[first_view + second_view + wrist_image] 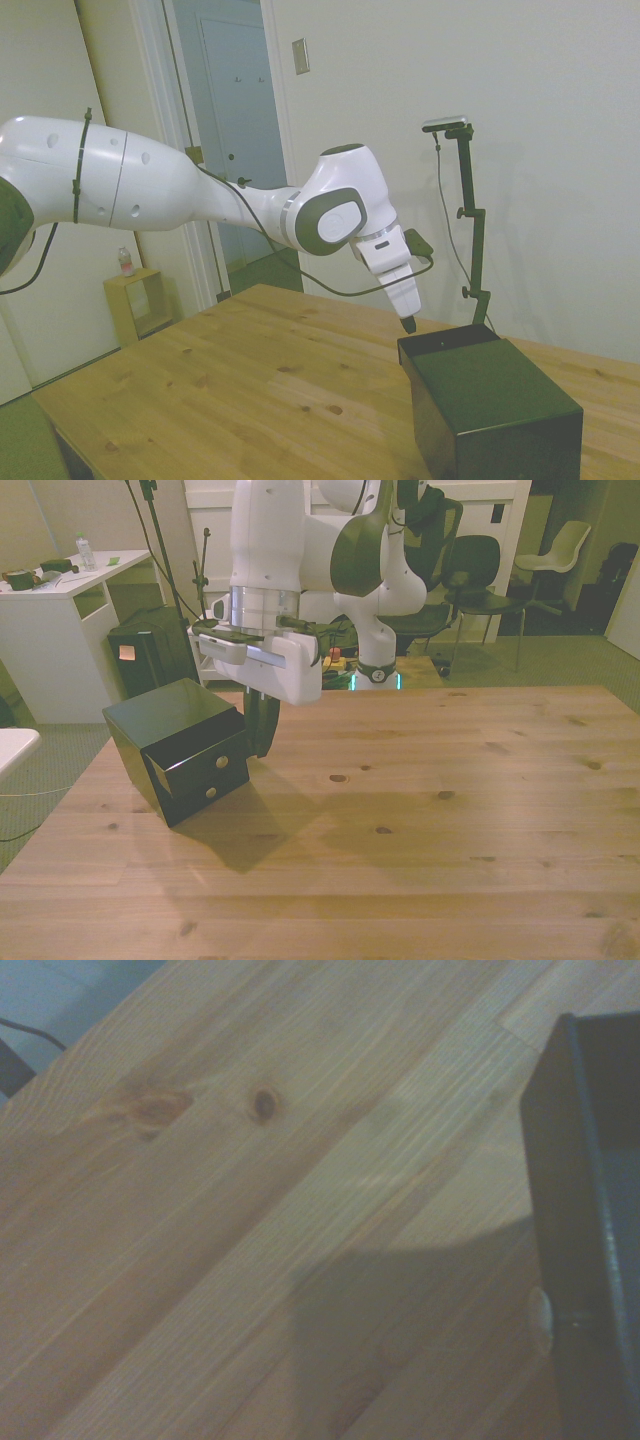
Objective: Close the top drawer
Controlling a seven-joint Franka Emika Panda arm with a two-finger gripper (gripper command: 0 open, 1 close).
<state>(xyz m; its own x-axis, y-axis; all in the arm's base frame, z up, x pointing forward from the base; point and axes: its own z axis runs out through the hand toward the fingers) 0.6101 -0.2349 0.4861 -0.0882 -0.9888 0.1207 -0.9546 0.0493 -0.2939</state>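
While the fingers seem pressed together, though this is only partly visible, the gripper [262, 742] is held just beside the protruding front of the top drawer [200, 762] in the black cabinet [170, 715]; a level, square push against that front is advised

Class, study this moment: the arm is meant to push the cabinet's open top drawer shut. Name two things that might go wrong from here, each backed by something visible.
1. The gripper hangs at the top drawer front's corner, not its middle. An off-centre push may skew and jam the drawer.

2. The cabinet stands loose on the table, with nothing visibly bracing it. A push may slide or turn the whole box rather than closing the drawer.
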